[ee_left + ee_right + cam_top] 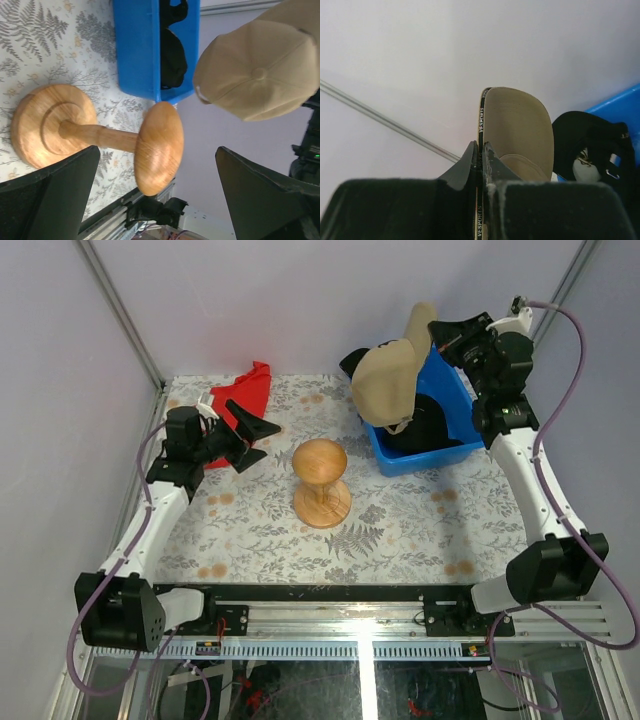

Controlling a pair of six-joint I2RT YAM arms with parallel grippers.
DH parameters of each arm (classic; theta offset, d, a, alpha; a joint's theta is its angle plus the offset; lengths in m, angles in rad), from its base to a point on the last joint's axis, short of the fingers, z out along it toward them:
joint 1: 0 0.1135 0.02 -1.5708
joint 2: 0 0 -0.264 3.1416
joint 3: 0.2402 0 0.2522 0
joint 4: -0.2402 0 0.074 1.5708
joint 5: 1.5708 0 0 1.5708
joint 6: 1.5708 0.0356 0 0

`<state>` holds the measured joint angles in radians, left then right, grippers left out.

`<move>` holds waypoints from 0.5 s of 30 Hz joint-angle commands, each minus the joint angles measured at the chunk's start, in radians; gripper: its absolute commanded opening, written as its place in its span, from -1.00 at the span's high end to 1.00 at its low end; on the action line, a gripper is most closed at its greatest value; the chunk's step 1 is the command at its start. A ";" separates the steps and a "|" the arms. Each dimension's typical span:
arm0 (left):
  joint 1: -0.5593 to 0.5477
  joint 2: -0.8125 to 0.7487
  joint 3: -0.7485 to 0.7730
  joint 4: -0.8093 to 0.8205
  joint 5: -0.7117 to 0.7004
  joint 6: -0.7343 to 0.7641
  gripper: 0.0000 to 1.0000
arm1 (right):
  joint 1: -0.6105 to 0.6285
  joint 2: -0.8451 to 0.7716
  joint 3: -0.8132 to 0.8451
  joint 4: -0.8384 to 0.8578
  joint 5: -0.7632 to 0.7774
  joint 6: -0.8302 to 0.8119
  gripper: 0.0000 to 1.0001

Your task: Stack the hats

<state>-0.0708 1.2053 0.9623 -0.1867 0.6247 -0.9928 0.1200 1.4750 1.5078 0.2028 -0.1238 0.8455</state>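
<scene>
Centre frame, the wooden stand (pixel 320 480) sits bare on the table (pixel 400 530), with the left hand (pixel 256 440) spread wide beside it. Upper right, the right hand (pixel 480 152) pinches the tan cap (pixel 388 380) by its brim above the blue bin (pixel 425 458), which holds black caps (pixel 435 425). Stacking appears barely begun.

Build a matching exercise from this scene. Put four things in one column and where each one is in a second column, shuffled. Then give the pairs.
Things:
1. tan hat
2. black hats
3. wooden stand
4. red cloth

Places:
A. inside the blue bin
B. upright in the middle of the table
C. lying at the table's far left
D. held up by its brim in the right gripper

Pairs: 1-D, 2-A, 3-B, 4-C
</scene>
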 commanded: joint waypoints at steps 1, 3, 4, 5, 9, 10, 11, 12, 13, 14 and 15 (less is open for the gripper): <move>0.004 -0.047 0.037 0.085 0.048 -0.091 -0.99 | 0.002 -0.088 -0.023 0.008 0.079 -0.033 1.00; 0.002 -0.059 0.071 0.133 0.031 -0.149 -0.99 | 0.002 -0.110 -0.017 -0.009 0.050 -0.054 1.00; 0.000 -0.064 0.088 0.155 0.016 -0.172 -0.99 | 0.002 -0.118 -0.012 -0.020 0.035 -0.067 1.00; -0.004 -0.066 0.124 0.153 0.001 -0.188 -0.99 | 0.002 -0.124 -0.001 -0.042 0.028 -0.077 1.00; -0.083 -0.015 0.329 0.027 -0.033 -0.224 -0.99 | 0.012 -0.165 0.008 -0.095 0.022 -0.124 1.00; -0.118 0.004 0.383 -0.006 -0.049 -0.232 -0.99 | 0.016 -0.178 -0.002 -0.094 0.021 -0.139 1.00; -0.150 0.021 0.424 -0.022 -0.057 -0.251 -0.99 | 0.018 -0.191 -0.014 -0.092 0.022 -0.150 1.00; -0.184 0.033 0.450 -0.033 -0.065 -0.283 -0.99 | 0.023 -0.208 -0.032 -0.085 0.023 -0.158 1.00; -0.217 0.043 0.465 -0.037 -0.077 -0.320 -0.99 | 0.033 -0.223 -0.046 -0.076 0.026 -0.170 1.00; -0.248 0.048 0.470 -0.037 -0.087 -0.380 -0.99 | 0.048 -0.240 -0.058 -0.068 0.035 -0.190 1.00; -0.279 0.052 0.468 -0.036 -0.097 -0.430 -0.99 | 0.068 -0.255 -0.067 -0.064 0.049 -0.212 1.00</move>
<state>-0.2600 1.2293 1.4014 -0.1791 0.5648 -1.2469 0.1360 1.3083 1.4605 0.0689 -0.0959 0.7200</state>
